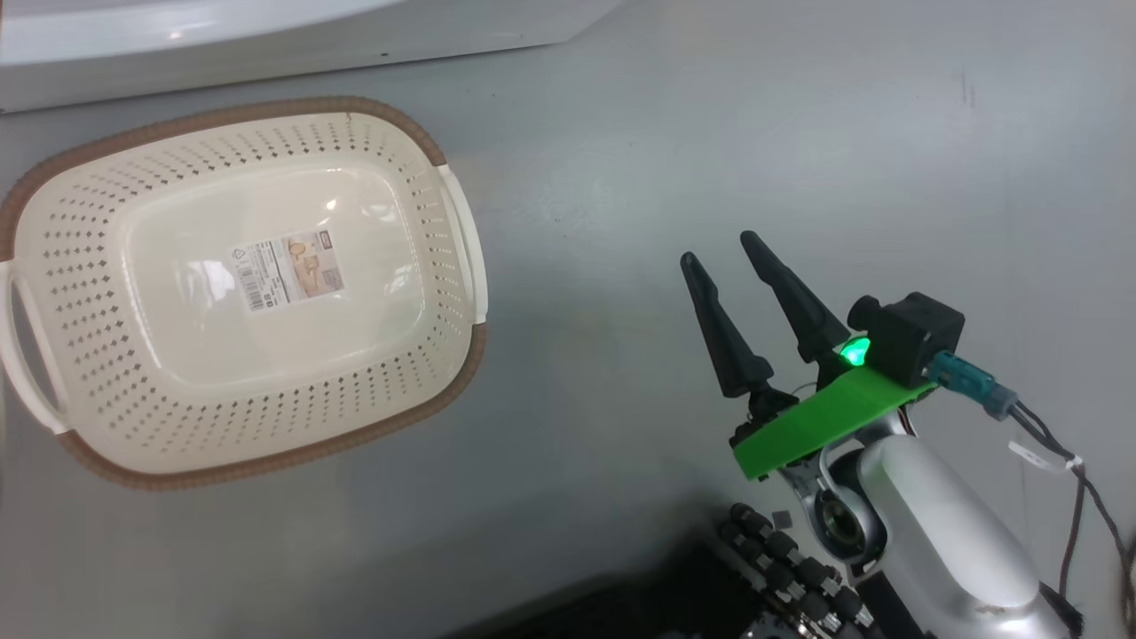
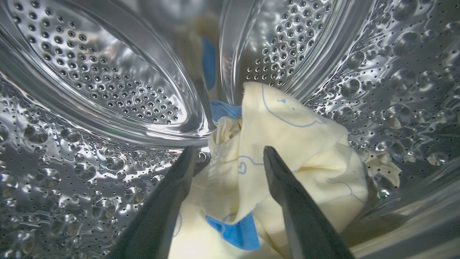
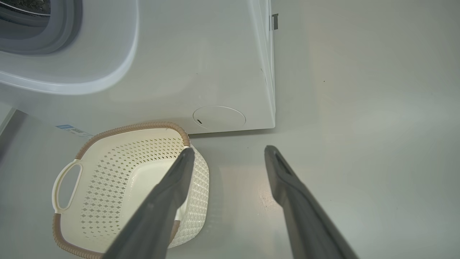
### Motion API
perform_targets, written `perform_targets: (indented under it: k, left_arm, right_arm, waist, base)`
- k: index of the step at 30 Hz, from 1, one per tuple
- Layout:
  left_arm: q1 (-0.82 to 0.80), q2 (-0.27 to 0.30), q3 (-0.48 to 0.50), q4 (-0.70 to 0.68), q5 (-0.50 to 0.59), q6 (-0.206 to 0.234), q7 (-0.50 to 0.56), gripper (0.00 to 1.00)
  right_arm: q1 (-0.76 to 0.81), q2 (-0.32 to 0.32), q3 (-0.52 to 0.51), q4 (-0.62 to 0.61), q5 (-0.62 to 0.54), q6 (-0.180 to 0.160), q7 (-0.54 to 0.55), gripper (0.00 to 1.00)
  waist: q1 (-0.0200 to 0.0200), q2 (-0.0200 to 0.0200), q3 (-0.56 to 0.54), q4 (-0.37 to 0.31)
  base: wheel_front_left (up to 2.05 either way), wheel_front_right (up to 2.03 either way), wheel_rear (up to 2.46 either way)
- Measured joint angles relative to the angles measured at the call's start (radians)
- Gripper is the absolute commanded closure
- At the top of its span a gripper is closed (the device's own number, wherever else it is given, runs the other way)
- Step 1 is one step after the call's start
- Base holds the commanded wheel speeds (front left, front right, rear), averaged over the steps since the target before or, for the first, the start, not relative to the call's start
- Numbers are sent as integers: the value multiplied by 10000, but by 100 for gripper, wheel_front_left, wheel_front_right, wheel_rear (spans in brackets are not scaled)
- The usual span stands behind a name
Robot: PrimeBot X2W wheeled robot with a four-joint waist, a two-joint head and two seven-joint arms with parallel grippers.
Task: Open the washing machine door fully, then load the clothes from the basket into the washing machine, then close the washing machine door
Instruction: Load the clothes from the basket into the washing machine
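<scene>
Clothes [image 2: 287,144] in the drum, left gripper [image 2: 227,153] spread over them.
Left wrist view: pale yellow cloth with blue outline prints lies heaped on the perforated steel drum [image 2: 107,72], between and just beyond the two dark fingers, which stand wide apart and pinch nothing; a blue patch [image 2: 237,230] sits low between them, near their roots. Head view: right gripper [image 1: 717,247] hovers over the grey floor [image 1: 799,133], fingers parted, nothing held; the basket [image 1: 89,222] lies well off to its left, bare bottom and label sticker [image 1: 288,269] showing. Right wrist view: fingers again spread; basket partly behind the view's left finger; the washing machine [image 3: 201,64] stands ahead of the fingertips, its grey gasket [image 3: 54,32] far up-left.
</scene>
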Motion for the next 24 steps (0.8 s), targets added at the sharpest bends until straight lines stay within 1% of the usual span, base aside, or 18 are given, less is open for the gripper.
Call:
perform_targets:
  k: [13, 17, 20, 24]
  left_arm:
    - [865, -550, 12, 249, -487, -27, -554, 0]
    - [1269, -748, 27, 238, -575, -107, -782, 0]
    - [1630, -863, 148, 148, -844, -107, -895, 0]
    - [2280, -997, 255, -151, -1018, -117, -1070, 0]
  right_arm:
    - [-32, -123, -291, 10, -2, 0, 0, 0]
    - [-38, -226, -470, 19, -2, 0, 0, 0]
    - [-34, -278, -650, 17, -4, 0, 0, 0]
    - [-13, -374, -849, 17, -44, 0, 0, 0]
  waist:
    - [0, 0, -723, 397]
    - [0, 0, -1034, 627]
    - [0, 0, -1282, 845]
    - [0, 0, -1669, 1150]
  base:
    - [0, 0, 0]
    - [0, 0, 0]
    - [0, 0, 0]
    - [0, 0, 0]
